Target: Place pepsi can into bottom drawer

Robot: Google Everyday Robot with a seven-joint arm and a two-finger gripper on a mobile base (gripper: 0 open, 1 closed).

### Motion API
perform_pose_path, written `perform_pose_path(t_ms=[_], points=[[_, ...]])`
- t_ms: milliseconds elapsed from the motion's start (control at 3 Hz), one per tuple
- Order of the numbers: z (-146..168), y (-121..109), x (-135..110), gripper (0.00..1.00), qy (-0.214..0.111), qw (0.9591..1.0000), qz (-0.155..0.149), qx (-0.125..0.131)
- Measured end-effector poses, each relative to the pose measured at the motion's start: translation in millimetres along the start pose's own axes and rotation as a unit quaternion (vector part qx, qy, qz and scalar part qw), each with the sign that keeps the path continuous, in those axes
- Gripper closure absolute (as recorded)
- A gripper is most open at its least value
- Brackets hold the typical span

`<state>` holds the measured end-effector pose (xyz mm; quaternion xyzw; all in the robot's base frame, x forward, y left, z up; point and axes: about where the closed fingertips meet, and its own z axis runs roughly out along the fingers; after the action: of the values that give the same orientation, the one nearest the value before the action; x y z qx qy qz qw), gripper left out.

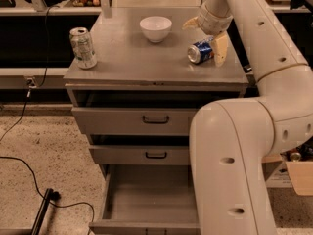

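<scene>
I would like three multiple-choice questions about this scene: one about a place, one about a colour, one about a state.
1. Where is the pepsi can?
A) in the top drawer
B) on the cabinet top
C) on the floor

2. What colour is the bowl?
A) white
B) red
C) black

3. How is the bottom drawer?
A) shut
B) taken out
C) pulled open

Key:
1 B: it lies on its side near the right edge, with the open gripper straddling it.
2 A: it is plainly white.
3 C: its grey inside shows.
</scene>
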<state>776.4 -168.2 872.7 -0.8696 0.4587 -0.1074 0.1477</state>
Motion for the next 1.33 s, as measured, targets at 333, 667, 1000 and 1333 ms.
perform_pose_path(t_ms=[333,667,1000,1333], points=[[20.8,0.4,5.5,0.06,0.007,0.9998,0.010,-0.014],[31.2,3.8,10.8,0.20,0.012,0.9995,0.019,-0.021],[36.9,5.6,11.8,0.43,0.011,0.9993,0.023,-0.025],[38.9,11.2,13.1,0.67,0.003,0.9990,0.036,-0.026]])
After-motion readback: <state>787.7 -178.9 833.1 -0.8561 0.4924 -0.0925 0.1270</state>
